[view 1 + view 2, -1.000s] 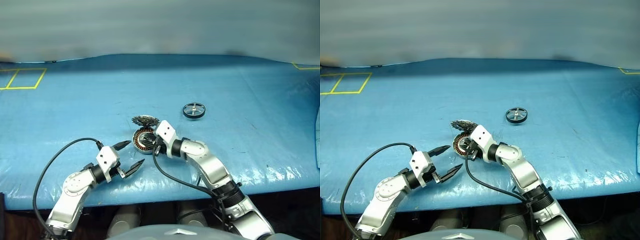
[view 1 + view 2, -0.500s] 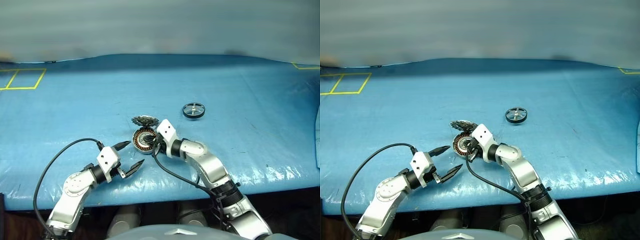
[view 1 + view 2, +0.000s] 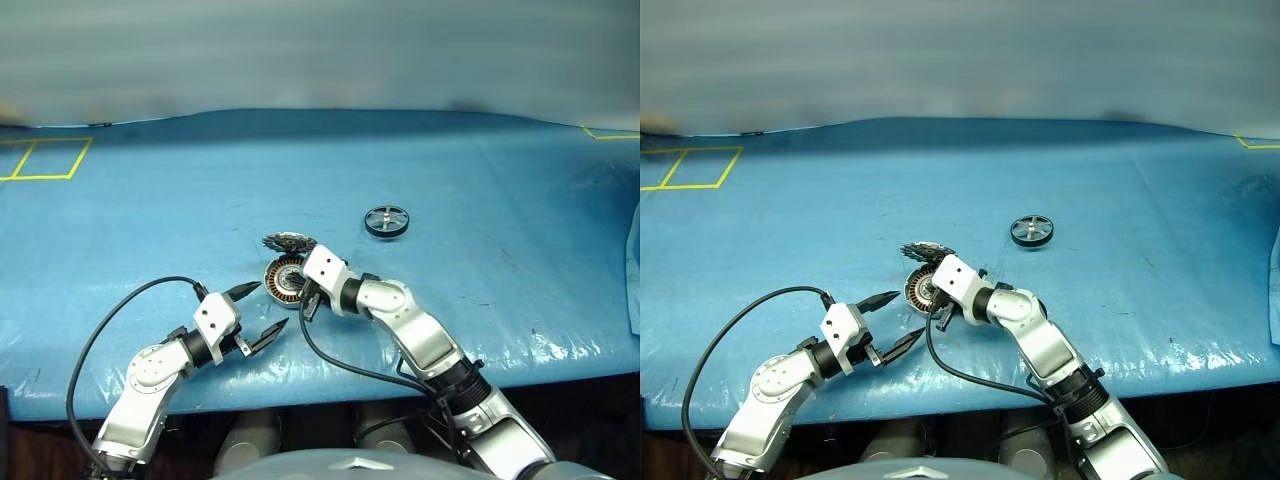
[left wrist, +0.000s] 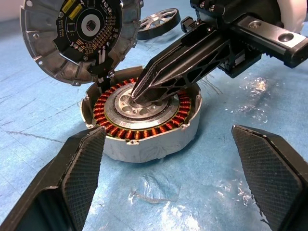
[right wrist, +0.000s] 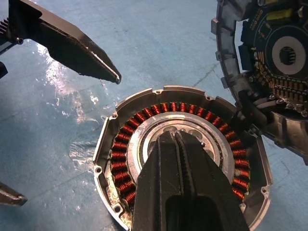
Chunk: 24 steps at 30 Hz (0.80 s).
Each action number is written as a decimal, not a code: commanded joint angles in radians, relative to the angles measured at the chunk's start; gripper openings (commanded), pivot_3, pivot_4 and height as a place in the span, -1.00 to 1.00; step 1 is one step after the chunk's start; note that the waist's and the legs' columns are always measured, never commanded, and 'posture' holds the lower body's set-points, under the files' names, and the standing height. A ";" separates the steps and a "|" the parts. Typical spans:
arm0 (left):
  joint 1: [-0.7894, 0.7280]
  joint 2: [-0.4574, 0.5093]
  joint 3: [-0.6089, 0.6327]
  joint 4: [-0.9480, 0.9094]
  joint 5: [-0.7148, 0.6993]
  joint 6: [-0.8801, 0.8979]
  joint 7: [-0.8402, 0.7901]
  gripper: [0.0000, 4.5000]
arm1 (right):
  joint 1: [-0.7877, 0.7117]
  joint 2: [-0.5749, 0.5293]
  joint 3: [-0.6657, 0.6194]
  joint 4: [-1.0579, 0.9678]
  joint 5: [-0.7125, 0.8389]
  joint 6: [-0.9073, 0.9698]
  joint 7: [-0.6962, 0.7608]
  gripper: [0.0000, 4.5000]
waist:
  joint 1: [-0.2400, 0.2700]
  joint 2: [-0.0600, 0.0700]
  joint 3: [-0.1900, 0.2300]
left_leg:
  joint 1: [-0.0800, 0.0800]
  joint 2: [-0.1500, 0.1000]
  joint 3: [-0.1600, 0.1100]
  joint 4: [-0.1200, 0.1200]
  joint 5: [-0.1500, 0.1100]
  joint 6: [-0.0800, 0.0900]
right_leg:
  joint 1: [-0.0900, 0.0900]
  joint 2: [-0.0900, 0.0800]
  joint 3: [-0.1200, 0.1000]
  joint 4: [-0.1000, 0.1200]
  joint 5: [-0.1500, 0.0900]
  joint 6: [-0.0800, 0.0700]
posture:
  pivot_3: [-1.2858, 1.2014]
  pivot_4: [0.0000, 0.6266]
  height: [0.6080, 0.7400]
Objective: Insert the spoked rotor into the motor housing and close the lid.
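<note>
The motor housing (image 4: 144, 122) sat on the blue table cover (image 3: 480, 200), a shallow round silver-grey cup. Inside it ran a ring of copper-brown windings (image 5: 127, 185) around a silver centre (image 4: 126, 107) with small holes. No rotor was in it; besides the windings and centre, the cup held only the tips of the right gripper (image 5: 179, 139), which pressed down on the silver centre with both black fingers shut tight together and nothing clamped between them.

The lid (image 4: 79, 36) stood open and nearly upright at the housing's far edge, joined to it there. Its inner face carried a dark round circuit board (image 4: 89, 26) with gold pads, two small yellow patches and a central hole, framed by a ribbed grey rim. There were marks on the board, but they were too small to read, and no brand or label could be made out anywhere.

The spoked rotor (image 3: 387, 220) lay flat on the cover well apart from the housing, beyond it and to its right, dark rim around silver spokes and hub.

The left gripper (image 3: 261, 307) hung just beside the housing on its near left, fingers spread wide and empty, touching nothing. In its wrist view the housing lay between its two fingers (image 4: 79, 166) but clear of both.
</note>
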<state>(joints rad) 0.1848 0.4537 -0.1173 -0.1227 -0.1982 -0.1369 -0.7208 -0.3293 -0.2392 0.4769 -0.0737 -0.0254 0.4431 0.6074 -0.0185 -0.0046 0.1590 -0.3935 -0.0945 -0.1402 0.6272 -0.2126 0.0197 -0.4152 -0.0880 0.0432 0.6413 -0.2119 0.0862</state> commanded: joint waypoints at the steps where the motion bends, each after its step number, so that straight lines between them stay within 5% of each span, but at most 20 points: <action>1: 0.000 -0.003 0.007 -0.015 -0.001 -0.006 0.001 0.98 | 0.006 -0.021 0.042 0.042 -0.063 0.007 -0.011 -0.97 | 0.000 0.000 0.000 | 0.000 0.000 0.000 0.000 0.000 0.000 | 0.000 0.000 0.000 0.000 0.000 0.000 | 0.03 -0.52 1.00; 19: 0.012 -0.009 0.006 -0.008 -0.002 -0.010 0.003 0.98 | 0.002 -0.068 0.103 0.131 -0.212 -0.025 -0.031 -0.97 | 0.007 -0.001 -0.007 | 0.008 0.000 0.000 0.000 -0.003 -0.005 | 0.007 -0.001 0.000 0.000 -0.001 -0.001 | 0.03 -0.52 1.00; 24: 0.013 -0.009 0.008 -0.009 -0.003 -0.007 0.004 0.98 | 0.025 -0.034 0.040 0.064 -0.117 -0.023 -0.004 -0.97 | 0.009 -0.001 -0.008 | 0.008 0.000 0.000 0.000 -0.003 -0.005 | 0.007 -0.001 0.000 0.000 -0.001 -0.001 | 0.03 -0.52 1.00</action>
<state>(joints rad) 0.1984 0.4518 -0.1174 -0.1198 -0.1983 -0.1365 -0.7203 -0.3451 -0.2628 0.5338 -0.0484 -0.1640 0.3742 0.5833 -0.0096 -0.0055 0.1510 -0.3858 -0.0945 -0.1406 0.6271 -0.2155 0.0149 -0.4077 -0.0896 0.0427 0.6414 -0.2134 0.0848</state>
